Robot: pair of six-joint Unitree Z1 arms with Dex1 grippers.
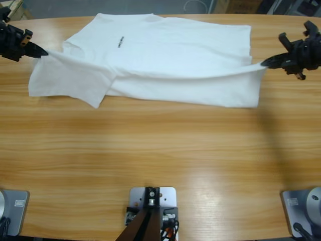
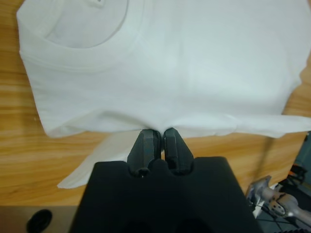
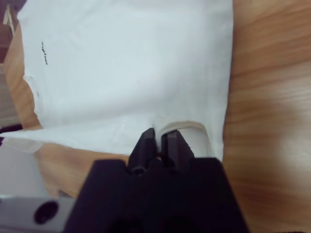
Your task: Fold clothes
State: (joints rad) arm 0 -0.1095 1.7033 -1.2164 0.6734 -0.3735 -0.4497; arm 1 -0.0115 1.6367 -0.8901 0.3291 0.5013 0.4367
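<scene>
One T-shirt (image 1: 165,55) pinched by two grippers, left (image 1: 44,51), right (image 1: 267,63).

Long light-brown wooden tabletop (image 1: 160,145) bearing a white short-sleeved cotton T-shirt (image 1: 165,55), spread across its far half.

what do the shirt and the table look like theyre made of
The T-shirt looks like soft matte white knit, probably cotton: it drapes, creases and has a ribbed collar band. The table looks like wood or wood veneer with a glossy finish: long grain streaks and soft glare; solid or laminate, I cannot tell.
</scene>
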